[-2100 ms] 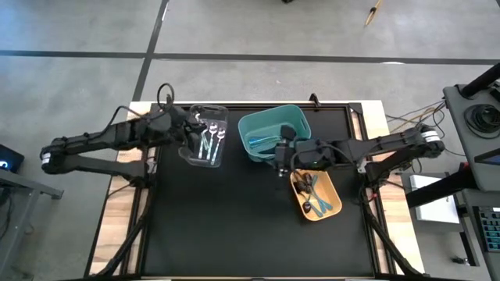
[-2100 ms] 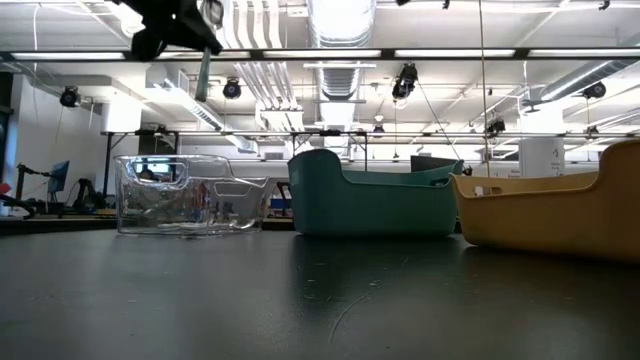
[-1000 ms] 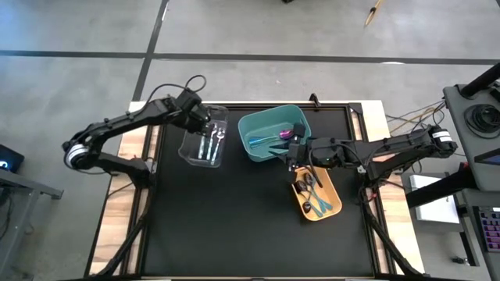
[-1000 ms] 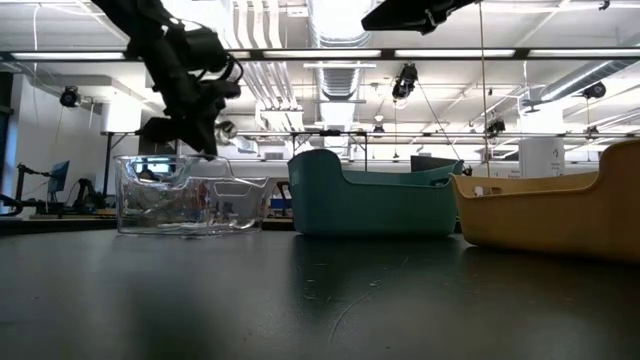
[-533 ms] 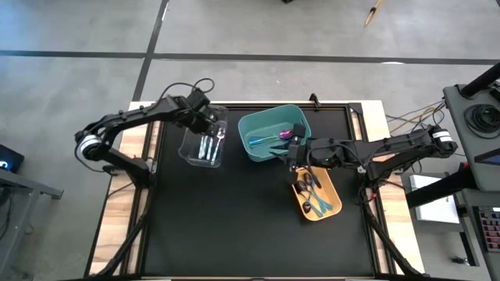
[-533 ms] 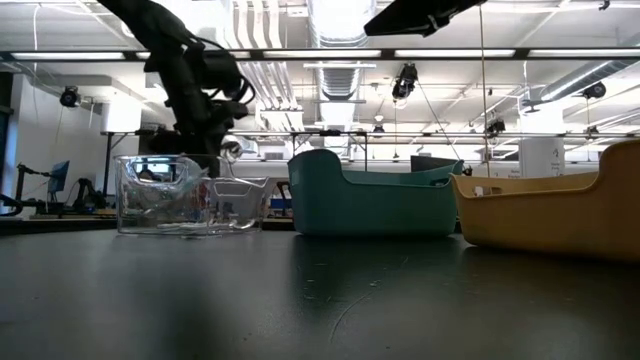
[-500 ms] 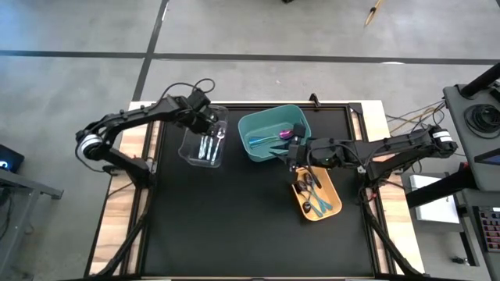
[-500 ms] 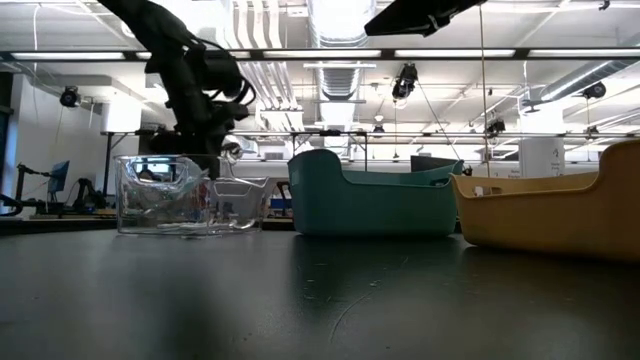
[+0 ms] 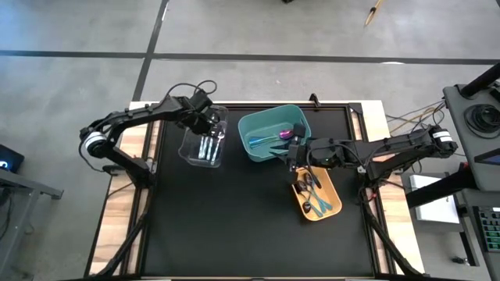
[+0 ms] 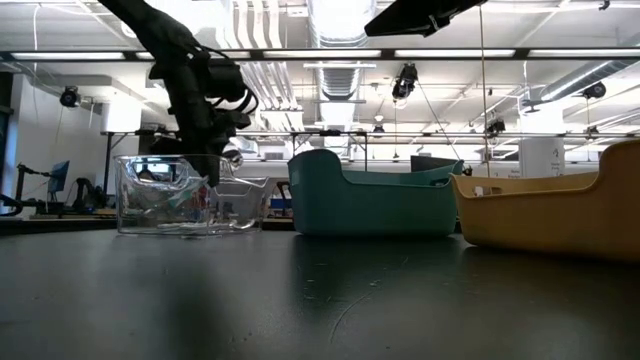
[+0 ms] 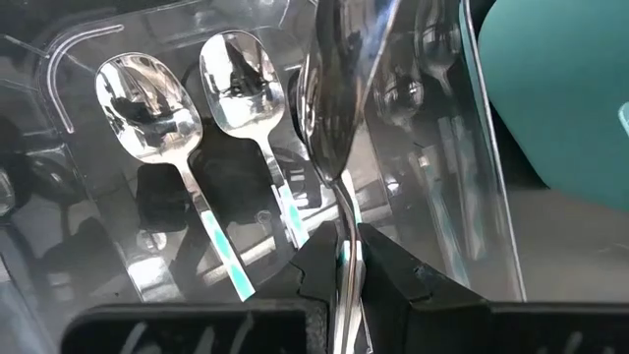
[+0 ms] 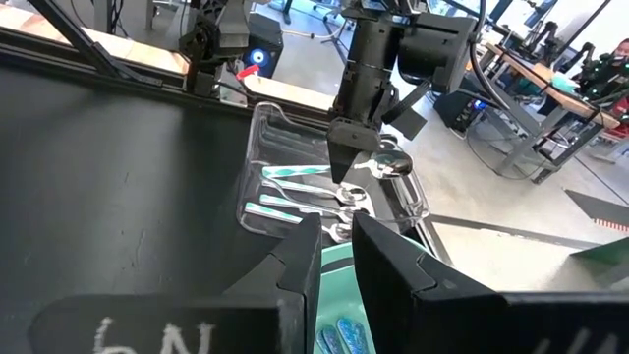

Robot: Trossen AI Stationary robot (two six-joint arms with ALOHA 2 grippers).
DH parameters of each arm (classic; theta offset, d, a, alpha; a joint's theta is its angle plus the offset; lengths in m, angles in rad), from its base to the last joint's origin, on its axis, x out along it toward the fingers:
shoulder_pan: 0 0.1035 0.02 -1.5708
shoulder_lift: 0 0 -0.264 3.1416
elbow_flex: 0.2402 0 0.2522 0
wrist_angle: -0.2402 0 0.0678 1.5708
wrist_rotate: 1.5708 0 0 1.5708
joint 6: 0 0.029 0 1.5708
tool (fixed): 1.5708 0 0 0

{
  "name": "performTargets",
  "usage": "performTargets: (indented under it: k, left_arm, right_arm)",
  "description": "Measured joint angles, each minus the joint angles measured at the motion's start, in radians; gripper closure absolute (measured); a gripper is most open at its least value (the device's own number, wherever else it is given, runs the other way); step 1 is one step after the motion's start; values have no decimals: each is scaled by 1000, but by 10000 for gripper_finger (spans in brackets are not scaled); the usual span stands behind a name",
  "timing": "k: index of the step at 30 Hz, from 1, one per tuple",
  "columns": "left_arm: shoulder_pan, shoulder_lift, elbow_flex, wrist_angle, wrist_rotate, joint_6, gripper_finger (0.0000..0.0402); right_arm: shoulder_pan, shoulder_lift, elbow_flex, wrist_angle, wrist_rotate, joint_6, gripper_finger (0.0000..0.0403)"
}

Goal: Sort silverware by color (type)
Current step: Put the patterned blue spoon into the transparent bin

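My left gripper (image 9: 209, 125) hangs over the clear bin (image 9: 192, 148) at the far left, shut on a shiny silver spoon (image 11: 339, 118). Below it, silver spoons with teal-striped handles (image 11: 157, 108) lie on the bin's floor. Blue and purple silverware (image 9: 280, 137) lies in the teal bin (image 9: 251, 125), and dark pieces (image 9: 311, 191) lie in the orange bin (image 9: 332, 204). My right gripper (image 9: 291, 158) waits high between the teal and orange bins. Its fingers (image 12: 300, 258) stand a little apart with nothing between them. My left gripper pinches the silver spoon's thin handle (image 11: 345, 258) between its two fingers, which come steeply down from above. The bowl (image 10: 232, 155) sticks out sideways at about the height of the clear bin's rim. The spoon hangs clear of the spoons on the bin's floor.
The three bins stand close together on the far half of the black table (image 9: 234, 226). The near half has free room. Wooden edges and the arm mounts flank the table left and right.
My left gripper has sunk toward the clear bin and shifted a little toward the teal bin. It has carried the silver spoon down to the bin's rim and stayed shut on it.
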Motion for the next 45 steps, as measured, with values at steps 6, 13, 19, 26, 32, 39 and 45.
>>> performTargets:
  k: [6, 13, 19, 26, 32, 39, 45]
  left_arm:
    - [0, 0, 0, -1, -2, -13, 385]
    - [0, 0, -1, -16, -15, -40, 385]
    - [0, 3, -2, -16, -41, -49, 385]
    - [-3, 34, -3, -17, -45, -43, 384]
    - [-4, 51, -3, -17, -67, -35, 384]
    - [-4, 73, -3, -23, -75, -44, 384]
    - [-4, 92, -3, -24, -76, -45, 384]
  right_arm:
    - [0, 0, 0, 0, 0, 0, 351]
    - [0, 0, 0, 0, 0, -8, 351]
    - [0, 0, 0, 0, 0, -8, 351]
    - [0, 0, 0, -3, 0, -8, 351]
    - [0, 0, 0, -5, 0, -14, 351]
    - [0, 0, 0, -6, 0, -17, 351]
    - [0, 0, 0, -7, 4, -18, 351]
